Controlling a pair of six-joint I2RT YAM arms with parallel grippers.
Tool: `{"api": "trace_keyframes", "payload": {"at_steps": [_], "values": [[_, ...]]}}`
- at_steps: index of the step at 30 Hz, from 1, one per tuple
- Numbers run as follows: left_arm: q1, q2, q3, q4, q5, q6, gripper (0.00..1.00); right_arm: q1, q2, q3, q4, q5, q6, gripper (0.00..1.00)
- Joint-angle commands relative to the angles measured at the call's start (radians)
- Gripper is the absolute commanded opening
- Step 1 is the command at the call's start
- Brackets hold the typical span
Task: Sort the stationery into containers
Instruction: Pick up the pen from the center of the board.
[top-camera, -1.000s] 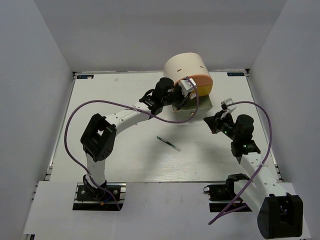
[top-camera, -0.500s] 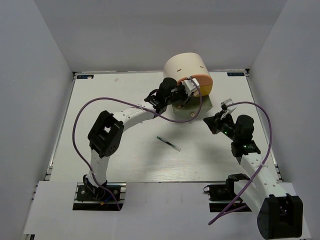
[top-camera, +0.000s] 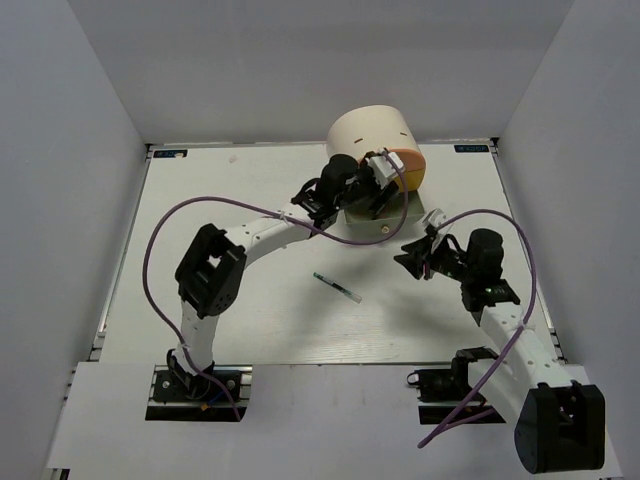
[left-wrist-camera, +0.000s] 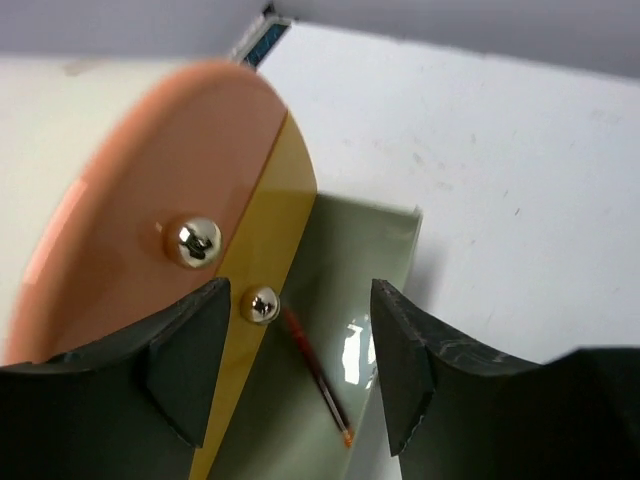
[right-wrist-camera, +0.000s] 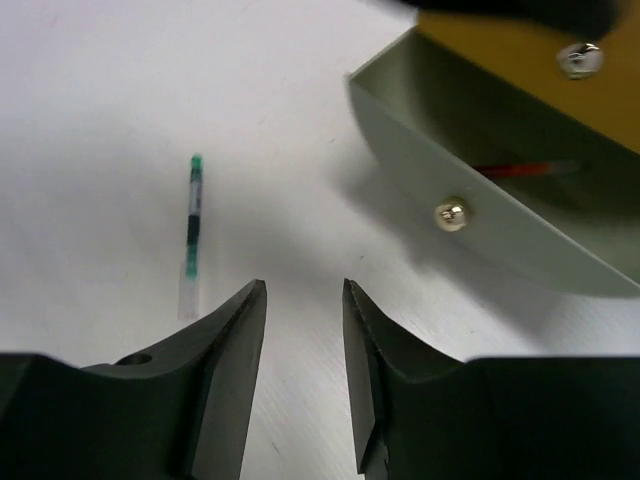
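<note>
The cream organiser (top-camera: 368, 132) stands at the back, its orange drawer (left-wrist-camera: 150, 190) and yellow drawer (left-wrist-camera: 258, 250) pushed in. The pale green drawer (top-camera: 372, 233) is pulled out. A thin red pen (left-wrist-camera: 318, 378) lies inside it, also showing as the red pen (right-wrist-camera: 520, 169) in the right wrist view. My left gripper (left-wrist-camera: 300, 345) hangs open over that drawer, empty. A clear pen (top-camera: 337, 287) with one green tip lies on the table. My right gripper (right-wrist-camera: 303, 292) is open and empty, well above the table between the clear pen (right-wrist-camera: 190, 235) and the green drawer (right-wrist-camera: 480, 215).
Small round knobs (left-wrist-camera: 198, 240) sit on each drawer front; the green drawer's knob (right-wrist-camera: 451, 214) faces my right gripper. The white table (top-camera: 250, 300) ends at grey walls on three sides. Purple cables loop over both arms.
The left jaws have opened above the green drawer. The right jaws have opened too, and that gripper has shifted left and slightly nearer. The clear pen has not moved.
</note>
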Motion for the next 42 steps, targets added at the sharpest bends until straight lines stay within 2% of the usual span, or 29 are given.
{"api": "trace_keyframes", "payload": {"at_steps": [1,4,6,7,8,9,14,15,18,21,28,31,39,42], "values": [[-0.019,-0.214,0.007,0.036,-0.054,-0.094,0.70,0.006,0.042,0.072,-0.144,-0.200,-0.271,0.38],[-0.019,-0.330,-0.078,-0.026,-0.141,-0.206,0.71,0.023,0.109,0.141,-0.330,-0.255,-0.432,0.36],[0.004,-0.469,-0.197,-0.073,-0.222,-0.353,0.75,0.052,0.169,0.177,-0.369,-0.257,-0.501,0.36],[0.004,-0.519,-0.287,-0.130,-0.279,-0.405,0.85,0.070,0.184,0.198,-0.410,-0.240,-0.511,0.36],[0.004,-0.568,-0.337,-0.156,-0.357,-0.483,0.89,0.087,0.222,0.218,-0.424,-0.235,-0.524,0.38],[0.004,-0.666,-0.439,-0.200,-0.371,-0.519,0.95,0.118,0.250,0.234,-0.451,-0.205,-0.540,0.40],[0.004,-0.921,-0.717,-0.285,-0.452,-0.789,0.98,0.267,0.360,0.313,-0.476,-0.104,-0.506,0.48],[0.004,-0.958,-0.794,-0.296,-0.465,-0.894,0.98,0.322,0.379,0.338,-0.481,-0.087,-0.500,0.50],[0.004,-1.093,-0.895,-0.350,-0.511,-1.066,1.00,0.398,0.465,0.411,-0.492,0.018,-0.427,0.53],[0.004,-1.205,-1.004,-0.417,-0.554,-1.152,1.00,0.477,0.558,0.490,-0.499,0.142,-0.353,0.58],[0.004,-1.335,-1.026,-0.638,-0.657,-1.254,1.00,0.619,0.738,0.632,-0.504,0.359,-0.215,0.62],[0.004,-1.358,-1.035,-0.658,-0.670,-1.277,1.00,0.663,0.782,0.648,-0.499,0.424,-0.176,0.65],[0.004,-1.369,-1.044,-0.667,-0.670,-1.288,1.00,0.721,0.873,0.651,-0.481,0.619,-0.098,0.65],[0.004,-1.360,-1.035,-0.667,-0.680,-1.288,1.00,0.730,0.896,0.652,-0.479,0.702,-0.075,0.61]]}}
